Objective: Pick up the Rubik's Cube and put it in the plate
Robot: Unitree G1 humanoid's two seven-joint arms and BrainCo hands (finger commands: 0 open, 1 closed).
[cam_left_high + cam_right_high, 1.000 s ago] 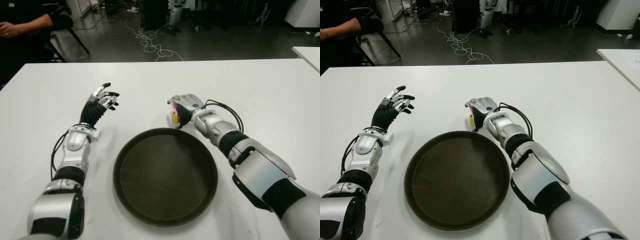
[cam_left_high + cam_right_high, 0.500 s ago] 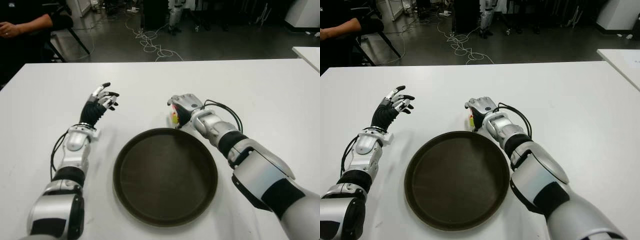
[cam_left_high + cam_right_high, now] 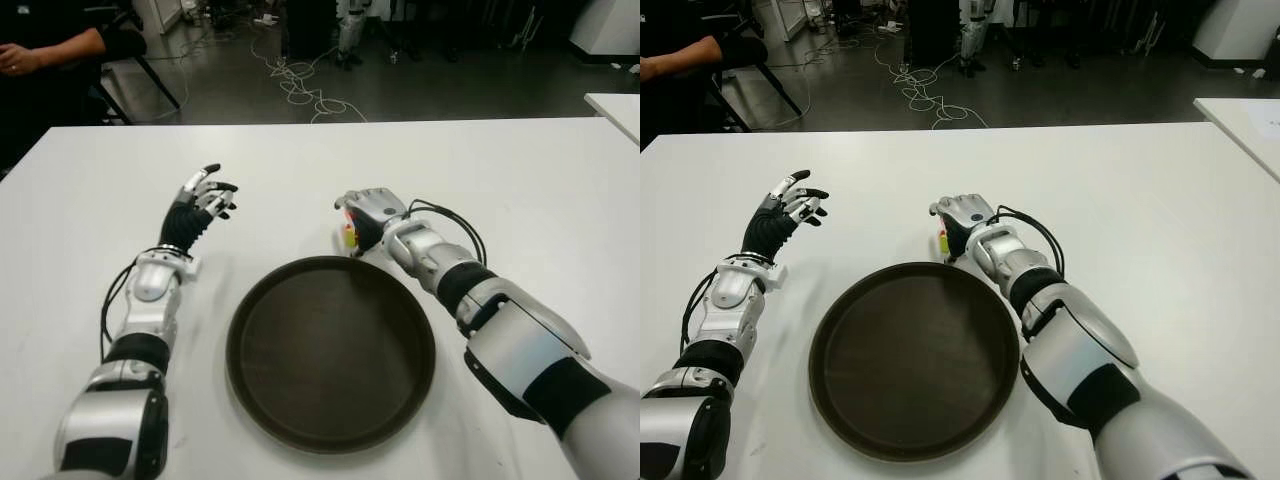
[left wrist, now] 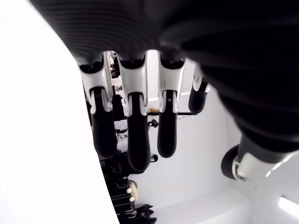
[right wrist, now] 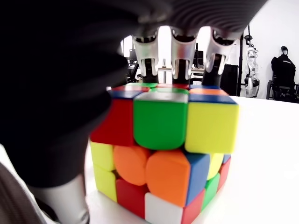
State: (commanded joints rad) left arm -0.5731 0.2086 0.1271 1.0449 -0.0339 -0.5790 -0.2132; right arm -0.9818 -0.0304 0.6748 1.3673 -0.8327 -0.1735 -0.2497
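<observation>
The Rubik's Cube (image 5: 163, 149) stands on the white table (image 3: 520, 180) just beyond the far rim of the dark round plate (image 3: 330, 350). In the eye views only a yellow and red sliver of the Rubik's Cube (image 3: 348, 236) shows under my right hand (image 3: 366, 212). That hand is cupped over it: the fingers (image 5: 177, 46) hook over the cube's far top edge and the thumb (image 5: 56, 116) stands against its side. Nothing lies in the plate. My left hand (image 3: 205, 195) shows raised at the plate's far left, fingers (image 4: 133, 140) spread and holding nothing.
A person's arm (image 3: 45, 50) and a chair show past the table's far left corner. Cables (image 3: 300, 85) lie on the floor behind. Another white table's corner (image 3: 615, 105) shows at the far right.
</observation>
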